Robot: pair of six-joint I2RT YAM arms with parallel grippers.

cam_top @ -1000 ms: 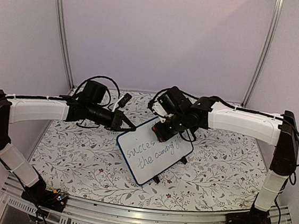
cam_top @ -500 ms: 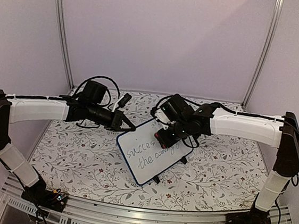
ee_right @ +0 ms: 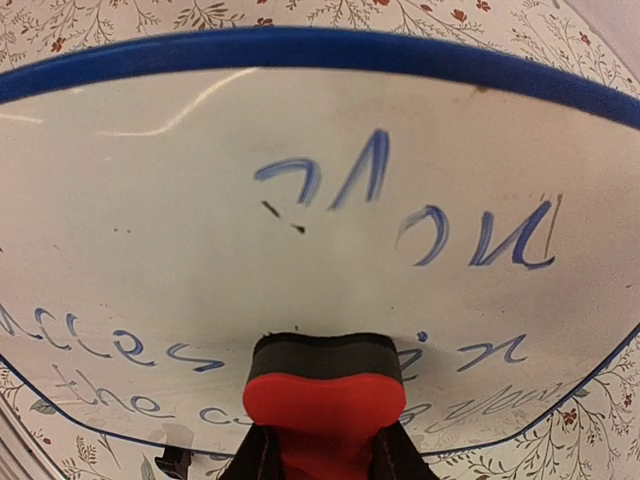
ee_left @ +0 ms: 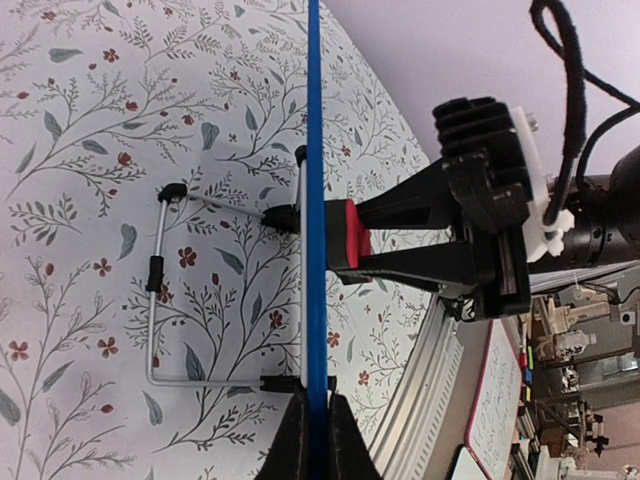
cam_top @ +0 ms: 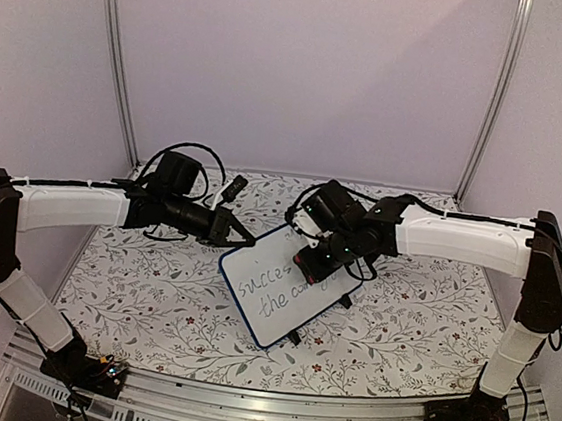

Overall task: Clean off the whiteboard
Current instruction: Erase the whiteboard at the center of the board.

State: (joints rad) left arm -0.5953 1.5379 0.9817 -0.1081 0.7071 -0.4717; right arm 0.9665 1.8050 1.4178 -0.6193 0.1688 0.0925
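The whiteboard (cam_top: 274,300), blue-framed with blue handwriting, stands tilted on its wire stand (ee_left: 155,300) at the table's middle. My left gripper (cam_top: 239,238) is shut on the board's upper-left edge. In the left wrist view that blue frame (ee_left: 316,200) runs edge-on between the fingers of the left gripper (ee_left: 316,435). My right gripper (cam_top: 316,259) is shut on a red eraser (cam_top: 309,265) with black felt. In the right wrist view the eraser (ee_right: 325,385) presses flat on the whiteboard (ee_right: 200,130) above the lower written lines, with the right gripper (ee_right: 325,455) behind it. Words (ee_right: 470,235) remain above it.
A floral cloth (cam_top: 152,288) covers the table. A metal rail (cam_top: 240,407) runs along the near edge. Enclosure posts (cam_top: 116,62) stand at the back corners. Another pink-framed board (ee_left: 495,400) lies beyond the rail, off the table.
My right gripper has slid the eraser a little down the board toward the near edge, over more of the lower written line. The left arm and the board have not moved.
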